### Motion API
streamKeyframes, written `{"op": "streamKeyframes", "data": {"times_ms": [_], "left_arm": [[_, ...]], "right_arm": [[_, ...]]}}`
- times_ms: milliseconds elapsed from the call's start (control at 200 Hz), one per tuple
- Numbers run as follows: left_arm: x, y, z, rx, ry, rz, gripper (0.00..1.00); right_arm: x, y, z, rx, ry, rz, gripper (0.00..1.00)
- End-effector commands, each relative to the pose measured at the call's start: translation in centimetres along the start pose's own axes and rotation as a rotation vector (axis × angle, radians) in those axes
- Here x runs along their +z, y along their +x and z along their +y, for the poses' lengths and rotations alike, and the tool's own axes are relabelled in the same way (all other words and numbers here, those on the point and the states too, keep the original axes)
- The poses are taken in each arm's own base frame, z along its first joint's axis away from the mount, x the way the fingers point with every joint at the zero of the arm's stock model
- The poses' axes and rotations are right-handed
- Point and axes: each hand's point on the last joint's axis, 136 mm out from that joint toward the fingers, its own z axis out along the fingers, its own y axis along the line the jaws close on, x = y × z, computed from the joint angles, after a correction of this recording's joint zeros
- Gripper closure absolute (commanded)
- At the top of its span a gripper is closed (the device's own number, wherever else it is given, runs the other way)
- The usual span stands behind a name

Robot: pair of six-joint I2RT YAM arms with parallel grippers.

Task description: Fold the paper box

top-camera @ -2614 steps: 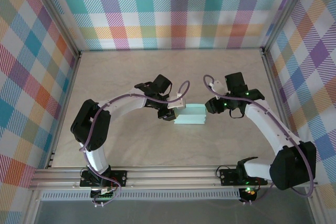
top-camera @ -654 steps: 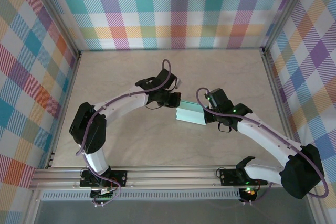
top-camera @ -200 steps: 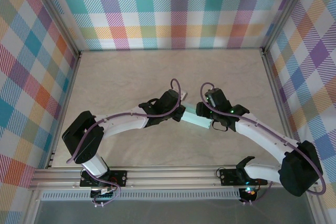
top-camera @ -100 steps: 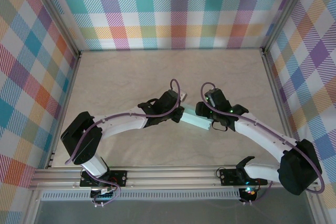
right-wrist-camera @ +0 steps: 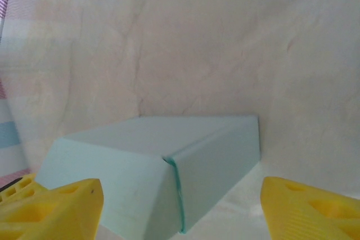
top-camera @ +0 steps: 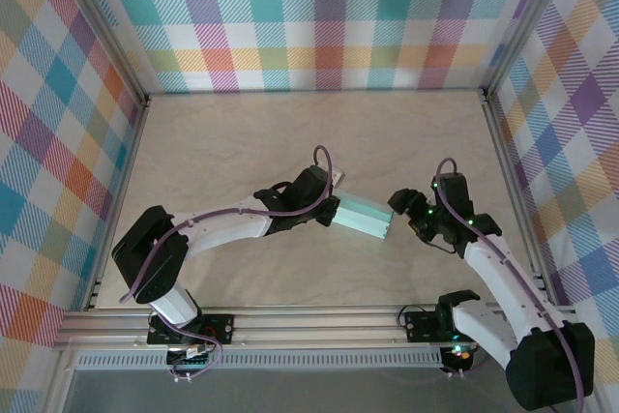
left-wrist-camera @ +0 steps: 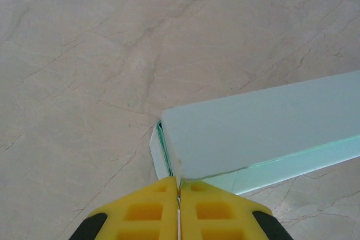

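The paper box (top-camera: pixel 366 218) is a closed, pale mint-green shallow box lying slanted at mid-table. My left gripper (top-camera: pixel 334 212) is at its left end. In the left wrist view its yellow fingers (left-wrist-camera: pixel 146 212) are shut, with a thin edge of card pinched between their tips at the near corner of the paper box (left-wrist-camera: pixel 264 122). My right gripper (top-camera: pixel 404 221) stands open a short way off the box's right end, touching nothing. In the right wrist view the paper box (right-wrist-camera: pixel 169 139) lies just ahead of the right gripper (right-wrist-camera: pixel 183 195), between its spread fingers (right-wrist-camera: pixel 56 206).
Bare marble-patterned tabletop (top-camera: pixel 242 142) surrounds the box. Plaid walls (top-camera: pixel 319 16) close off the back and both sides, with aluminium rails (top-camera: pixel 309 326) along the near edge.
My right gripper has left the box's right end and drawn back to the right, jaws open. The left gripper and the box have stayed in place.
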Motion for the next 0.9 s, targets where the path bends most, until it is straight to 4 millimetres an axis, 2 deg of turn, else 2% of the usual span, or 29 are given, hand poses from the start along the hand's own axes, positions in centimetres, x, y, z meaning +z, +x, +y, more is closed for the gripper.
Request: {"op": "streamKeyframes", "data": {"times_ms": [0, 250, 330, 665, 895], "left_arm": [[0.2, 2.2, -0.1, 0.02, -0.003, 0.074, 0.93], [-0.1, 2.2, -0.2, 0.021, 0.003, 0.071, 0.91], [-0.2, 2.2, -0.2, 0.02, 0.004, 0.072, 0.87], [-0.5, 2.2, -0.3, 0.022, 0.016, 0.066, 0.86], [-0.8, 2.2, -0.7, 0.021, 0.036, 0.056, 0.81]], "right_arm": [[0.3, 1.6, 1.8, 0.098, -0.127, 0.116, 0.31], [1.3, 2.0, -0.1, 0.133, -0.081, 0.126, 0.41], [1.5, 2.0, -0.3, 0.139, -0.074, 0.123, 0.44], [1.9, 2.1, -1.2, 0.159, -0.061, 0.118, 0.67], [2.4, 2.2, -1.9, 0.174, -0.043, 0.116, 0.74]]}}
